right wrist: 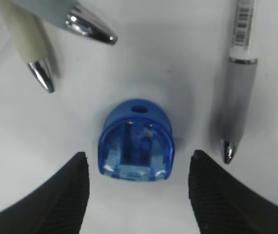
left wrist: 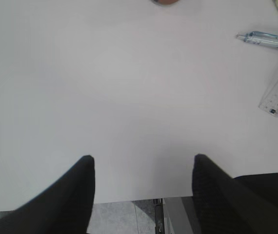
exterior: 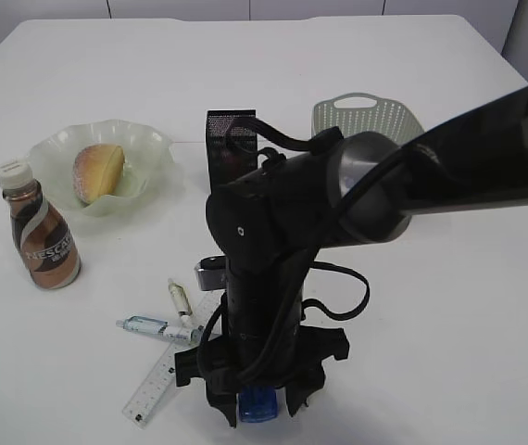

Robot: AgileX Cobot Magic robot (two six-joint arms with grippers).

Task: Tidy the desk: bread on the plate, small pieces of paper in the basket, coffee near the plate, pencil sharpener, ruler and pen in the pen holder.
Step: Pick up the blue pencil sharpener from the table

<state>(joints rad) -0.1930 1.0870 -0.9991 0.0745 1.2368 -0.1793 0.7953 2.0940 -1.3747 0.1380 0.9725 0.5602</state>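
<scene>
The blue pencil sharpener (right wrist: pixel 135 141) lies on the desk (exterior: pixel 449 306), and my right gripper (right wrist: pixel 139 153) hangs open straight over it, one finger on each side without touching. Close round it lie a grey pen (right wrist: pixel 239 87), a cream pen (right wrist: pixel 31 44) and a blue-grey pen (right wrist: pixel 88 27). The ruler (exterior: pixel 157 385) lies left of the arm. The bread (exterior: pixel 97 171) sits in the plate (exterior: pixel 106 130), with the coffee (exterior: pixel 42 236) beside it. My left gripper (left wrist: pixel 143 156) is open over the desk's front edge, holding nothing. No small pieces of paper show.
The pen holder (exterior: pixel 232 139) stands at the middle back, partly behind my right arm. The basket (exterior: pixel 366 116) stands to its right. The right arm crosses the view from the right edge to the near middle. The desk's front edge runs just under the left gripper.
</scene>
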